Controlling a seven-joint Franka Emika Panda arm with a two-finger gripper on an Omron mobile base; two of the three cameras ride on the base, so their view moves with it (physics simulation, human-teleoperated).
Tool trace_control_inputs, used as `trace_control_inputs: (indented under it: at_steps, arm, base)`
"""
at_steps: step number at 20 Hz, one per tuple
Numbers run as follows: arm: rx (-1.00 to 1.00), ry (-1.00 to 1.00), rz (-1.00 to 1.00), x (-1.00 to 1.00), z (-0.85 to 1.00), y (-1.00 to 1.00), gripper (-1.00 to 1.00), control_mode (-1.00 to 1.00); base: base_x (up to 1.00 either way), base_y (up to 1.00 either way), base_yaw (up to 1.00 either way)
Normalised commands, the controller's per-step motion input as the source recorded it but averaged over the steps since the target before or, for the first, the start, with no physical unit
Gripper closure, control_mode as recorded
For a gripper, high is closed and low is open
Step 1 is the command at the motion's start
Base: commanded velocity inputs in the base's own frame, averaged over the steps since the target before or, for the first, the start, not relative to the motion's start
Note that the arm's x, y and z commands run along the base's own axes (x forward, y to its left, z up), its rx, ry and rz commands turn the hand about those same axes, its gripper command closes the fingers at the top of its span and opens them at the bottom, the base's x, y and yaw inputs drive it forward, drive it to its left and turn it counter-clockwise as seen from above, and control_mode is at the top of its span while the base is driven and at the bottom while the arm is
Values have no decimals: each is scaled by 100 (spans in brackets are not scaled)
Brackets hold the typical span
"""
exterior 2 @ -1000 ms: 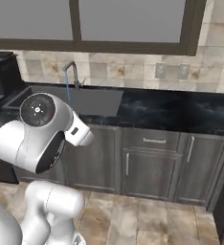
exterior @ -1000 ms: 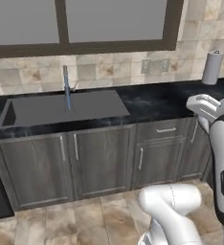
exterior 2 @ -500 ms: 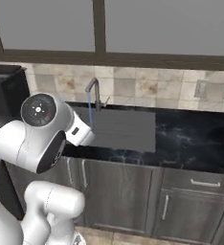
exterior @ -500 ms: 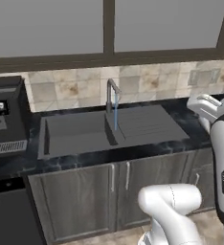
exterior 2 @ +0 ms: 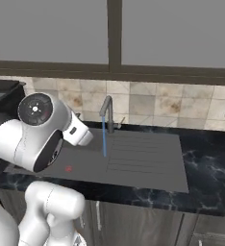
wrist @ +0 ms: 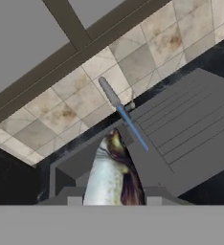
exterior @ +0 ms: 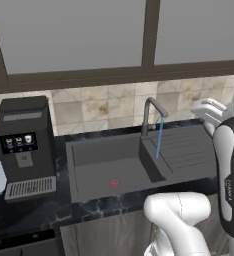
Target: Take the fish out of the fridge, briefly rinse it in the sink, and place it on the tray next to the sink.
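The pincer is closed on the fish, which is held between its two tips and sticks out ahead of it. Past the fish, the grey sink is seen in the dark worktop. A thin blue stream of water is poured from the faucet just beyond the fish.

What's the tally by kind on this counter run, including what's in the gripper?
Fish, held in the gripper: 1
Sink: 1
Faucet, water running: 1
Coffee machine: 1
Total: 4
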Motion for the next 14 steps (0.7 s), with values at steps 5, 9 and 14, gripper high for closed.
trace_control_inputs:
  at_steps: [5, 9, 14]
  arm:
    - [0, 0, 0, 0, 0, 0, 100, 100]
    - [0, 0, 0, 0, 0, 0, 100, 100]
    - [0, 0, 0, 0, 0, 0, 100, 100]
  base:
    - [-46, -34, 0]
    - [-53, -30, 0]
    - [17, -6, 0]
